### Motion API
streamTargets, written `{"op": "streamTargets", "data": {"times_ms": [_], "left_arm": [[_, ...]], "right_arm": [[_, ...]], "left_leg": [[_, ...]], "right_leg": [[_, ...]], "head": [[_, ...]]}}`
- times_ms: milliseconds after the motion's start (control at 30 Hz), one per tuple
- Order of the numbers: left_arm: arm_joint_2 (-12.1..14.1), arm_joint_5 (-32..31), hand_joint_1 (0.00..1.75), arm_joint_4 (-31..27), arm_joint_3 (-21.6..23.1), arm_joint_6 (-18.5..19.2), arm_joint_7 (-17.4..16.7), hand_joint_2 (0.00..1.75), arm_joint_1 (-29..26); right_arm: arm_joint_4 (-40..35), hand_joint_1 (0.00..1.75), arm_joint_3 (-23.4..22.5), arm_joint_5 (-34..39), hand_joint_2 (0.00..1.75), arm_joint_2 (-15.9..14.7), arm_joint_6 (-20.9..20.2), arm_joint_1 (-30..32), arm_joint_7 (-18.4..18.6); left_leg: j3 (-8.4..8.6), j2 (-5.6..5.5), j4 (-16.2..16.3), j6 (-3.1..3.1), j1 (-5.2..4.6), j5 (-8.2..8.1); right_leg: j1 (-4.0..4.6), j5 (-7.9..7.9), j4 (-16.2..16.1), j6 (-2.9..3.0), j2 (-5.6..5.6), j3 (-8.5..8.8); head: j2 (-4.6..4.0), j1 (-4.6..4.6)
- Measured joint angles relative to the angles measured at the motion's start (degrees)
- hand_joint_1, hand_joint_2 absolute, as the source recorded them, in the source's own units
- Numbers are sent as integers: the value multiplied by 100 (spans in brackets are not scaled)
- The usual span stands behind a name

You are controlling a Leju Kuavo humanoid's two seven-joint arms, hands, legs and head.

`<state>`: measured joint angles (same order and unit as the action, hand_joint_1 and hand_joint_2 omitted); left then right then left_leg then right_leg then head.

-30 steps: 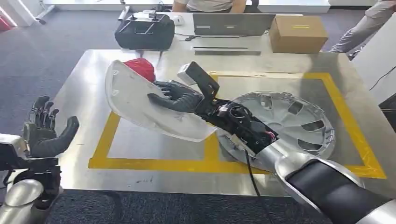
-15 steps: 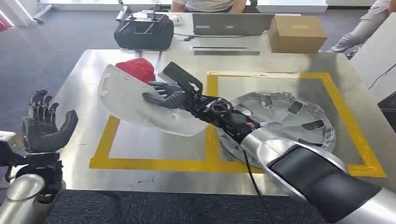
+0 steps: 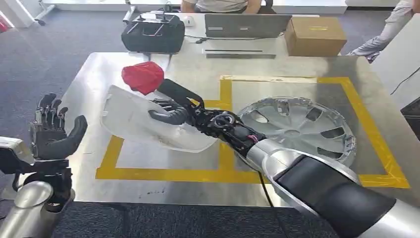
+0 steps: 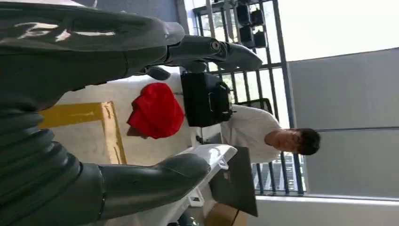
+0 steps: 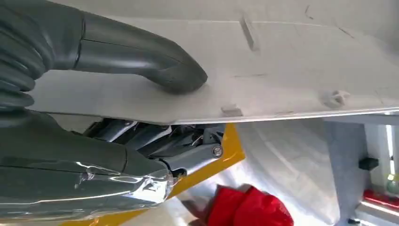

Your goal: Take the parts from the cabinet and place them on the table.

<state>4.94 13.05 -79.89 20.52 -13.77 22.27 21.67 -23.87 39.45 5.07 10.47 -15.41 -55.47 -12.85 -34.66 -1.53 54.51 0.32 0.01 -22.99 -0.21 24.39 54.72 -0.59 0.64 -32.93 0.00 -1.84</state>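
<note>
The white plastic panel (image 3: 143, 121) hangs tilted above the left yellow-taped square (image 3: 115, 144) of the steel desk (image 3: 89, 79), its lower edge near the tape's middle strip. Bare steel lies open inside that square beneath it and along the desk's front edge. A red cloth (image 3: 143, 77) sits just beyond the panel's far edge, and a silver wheel cover (image 3: 302, 126) fills the right square, close beside the right forearm.

The panel is a broad, curved, matte white shell with small moulded clips along one rim.

The right hand (image 3: 171, 111) pinches it, thumb on top and dark fingers underneath. The right wrist view shows the thumb (image 5: 155, 66) pressed flat on the panel, the other fingers tucked beneath the edge. The left hand (image 3: 52, 131) is raised off the desk's left side, fingers spread, holding nothing. The left wrist view looks past it to a black case (image 4: 204, 99) behind the cloth.
</note>
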Motion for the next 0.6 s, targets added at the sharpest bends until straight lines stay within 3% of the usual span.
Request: {"op": "streamTargets", "data": {"times_ms": [600], "left_arm": [[-155, 140, 0, 232, 2, 127, 96, 175, 45]], "right_arm": [[417, 175, 341, -680, 175, 66, 846, 189, 238]], "left_leg": [[0, 1, 0, -5, 0, -3]], "right_leg": [[-1, 0, -1, 0, 2, -1]], "head": [[0, 4]]}}
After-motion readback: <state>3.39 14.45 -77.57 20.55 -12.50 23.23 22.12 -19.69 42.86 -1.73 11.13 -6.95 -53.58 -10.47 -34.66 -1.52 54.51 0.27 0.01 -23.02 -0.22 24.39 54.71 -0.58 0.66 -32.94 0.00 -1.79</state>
